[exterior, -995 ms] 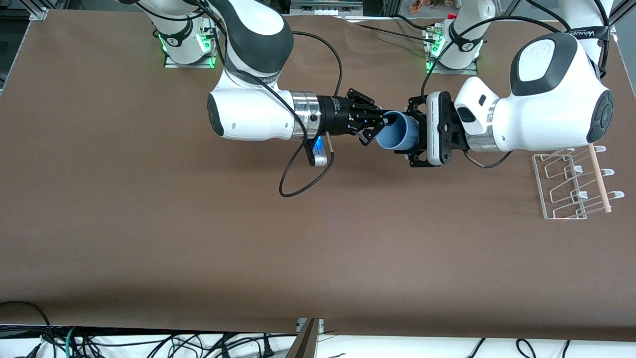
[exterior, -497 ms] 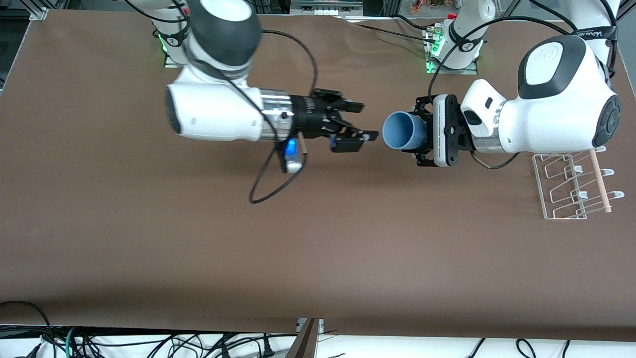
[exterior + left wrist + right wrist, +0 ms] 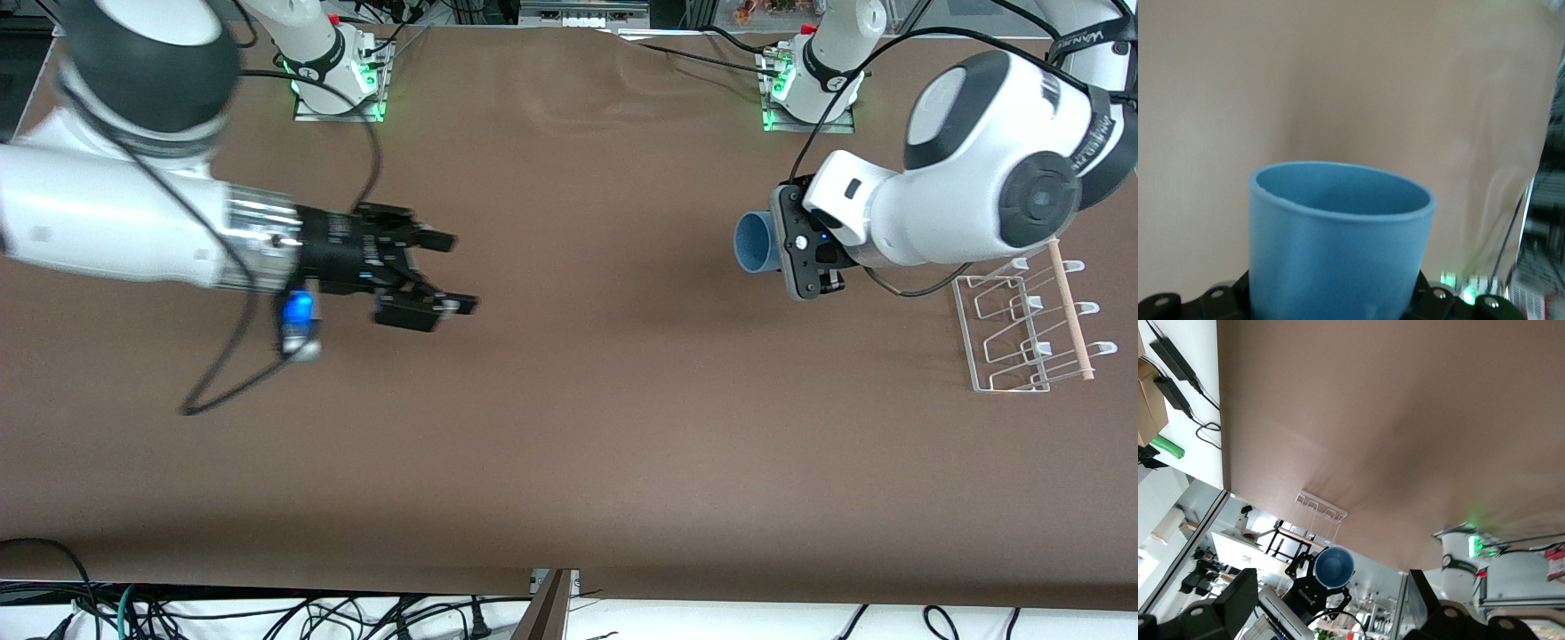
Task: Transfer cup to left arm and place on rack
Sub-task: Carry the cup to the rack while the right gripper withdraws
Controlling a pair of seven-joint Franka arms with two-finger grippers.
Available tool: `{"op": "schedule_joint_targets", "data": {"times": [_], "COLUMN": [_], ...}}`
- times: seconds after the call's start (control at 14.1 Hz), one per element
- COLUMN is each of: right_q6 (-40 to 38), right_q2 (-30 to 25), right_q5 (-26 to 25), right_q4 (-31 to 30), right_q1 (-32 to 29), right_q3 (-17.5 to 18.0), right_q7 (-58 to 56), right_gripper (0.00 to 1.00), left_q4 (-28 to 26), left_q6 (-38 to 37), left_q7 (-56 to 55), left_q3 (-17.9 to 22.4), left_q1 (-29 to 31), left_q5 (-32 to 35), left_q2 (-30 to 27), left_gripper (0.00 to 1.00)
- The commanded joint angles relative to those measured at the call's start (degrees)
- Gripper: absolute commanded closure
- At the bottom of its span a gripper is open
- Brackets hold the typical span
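Note:
The light-blue cup (image 3: 754, 244) lies on its side in the air, mouth toward the right arm's end of the table, with my left gripper (image 3: 772, 249) shut on its base end. It hangs over the table beside the rack (image 3: 1022, 331), which stands at the left arm's end. The left wrist view shows the cup (image 3: 1338, 240) in its lower middle, black fingers (image 3: 1488, 307) on either side. My right gripper (image 3: 449, 274) is open and empty over the right arm's half of the table. Its wrist view shows the cup (image 3: 1333, 567) and the rack (image 3: 1319, 508) far off.
The two arm bases (image 3: 338, 71) (image 3: 805, 84) with green lights stand along the table's edge farthest from the front camera. A black cable loop (image 3: 236, 373) hangs from the right wrist. Cables (image 3: 267, 613) lie below the table's near edge.
My right gripper opened, let go of the cup's rim and drew back toward the right arm's end. My left gripper kept the cup and carried it a little toward the rack.

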Motion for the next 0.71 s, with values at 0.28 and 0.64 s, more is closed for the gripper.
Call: {"op": "schedule_joint_targets", "data": {"times": [0.28, 0.64], "right_q6": [-17.4, -14.2], "right_q2": [-0.9, -15.2], "right_q5": [0.9, -10.5], "right_q4": [-0.5, -16.4], "right_q1": [-8.9, -14.7], "right_q3": [-6.4, -3.7], "right_q7": [-11.7, -25.2], "right_gripper": [0.01, 0.01], "left_q4": [-1.2, -11.5], "left_q6": [-16.5, -18.4], "left_q7": [-8.7, -17.3], "left_q3": [-0.3, -0.2], "left_q1": [-6.9, -6.1], "left_q5": [26.0, 47.6], "left_q2": [5.5, 7.7], "left_gripper": [0.87, 0.85]}}
